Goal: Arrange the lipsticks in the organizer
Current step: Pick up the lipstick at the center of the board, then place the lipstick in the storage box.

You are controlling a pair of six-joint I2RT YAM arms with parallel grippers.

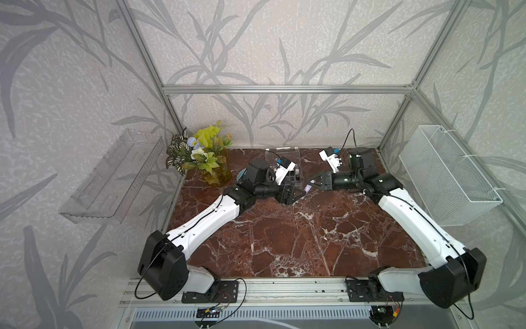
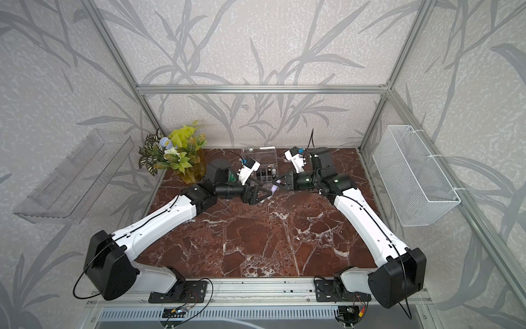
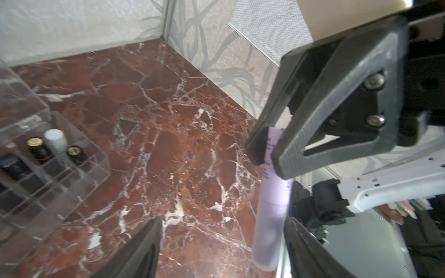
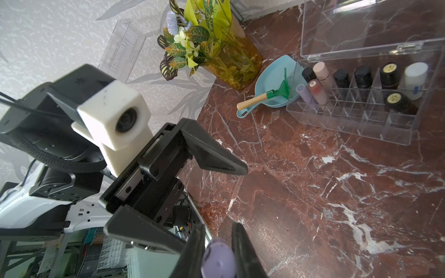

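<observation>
Lilac lipstick (image 3: pixel 272 216) is hanging in the air between my two sets of jaws, over the marble table (image 4: pixel 313 192). My right gripper (image 3: pixel 268 157) is clamping it near one end, so most of the tube is sticking out past those fingertips and running down the gap of my left gripper (image 4: pixel 213 210). The left jaws are standing wide apart, one on each side of the tube. One left finger is sitting just beside it; whether it is touching I cannot tell.

I am judging this to be the tail of a hand-over, with the carry to come. To do it well I am thinking of drawing the left jaws straight back along the tube's length, not sideways, so neither finger is knocking it. The grip is sitting near the end of a smooth round tube, so I am expecting it to want to pivot, and I am planning slow, steady wrist turns.

The organizer (image 4: pixel 349 122) is sitting near, beyond both sets of fingertips, its lid (image 4: pixel 361 29) standing open. Other lipsticks (image 4: pixel 363 77) are standing in its far rows, and the rows nearer my jaws are looking empty. I am aiming to bring the tube upright over one of those cells before lowering, keeping clear of the lid and the standing tubes.
</observation>
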